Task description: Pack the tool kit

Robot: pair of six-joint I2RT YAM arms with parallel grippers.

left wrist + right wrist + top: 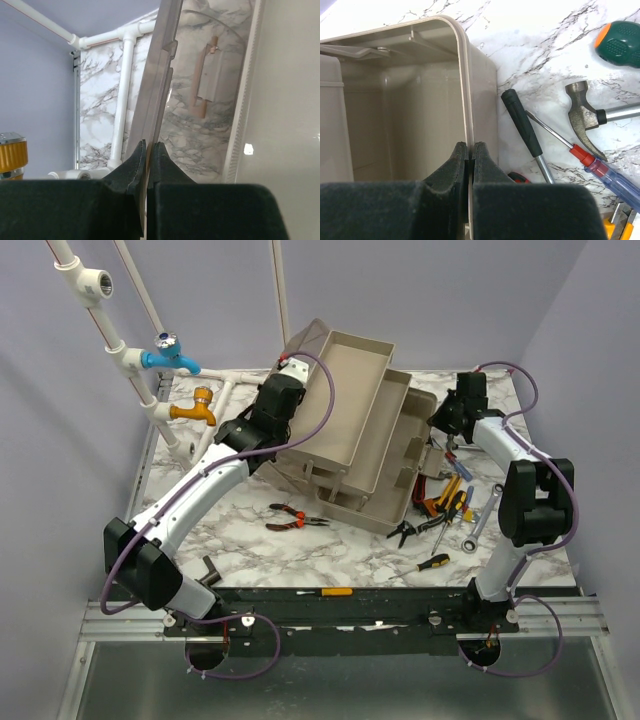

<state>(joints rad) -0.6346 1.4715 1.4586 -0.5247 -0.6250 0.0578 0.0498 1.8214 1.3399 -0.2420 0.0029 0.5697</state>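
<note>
Left fingers [131, 172] pinching smoky lid [157, 90] edge, right fingers [451, 170] pinching toolbox [482, 95] wall, hammer [582, 107] handle cut off

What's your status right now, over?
Left fingers shut on lid edge. Right fingers shut on toolbox wall rim. Trays fanned open. Hammer, screwdrivers, pliers loose on marble table.

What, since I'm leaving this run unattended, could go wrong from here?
1. The left gripper pinches only the thin edge of the lid; it might slip and let the lid fall.
2. The right gripper is clamped on the wall of the toolbox, with a hammer and screwdrivers lying close beside it; shifting the box could shove them away.
3. Both arms hold one box, so opposed pulls may strain it.
</note>
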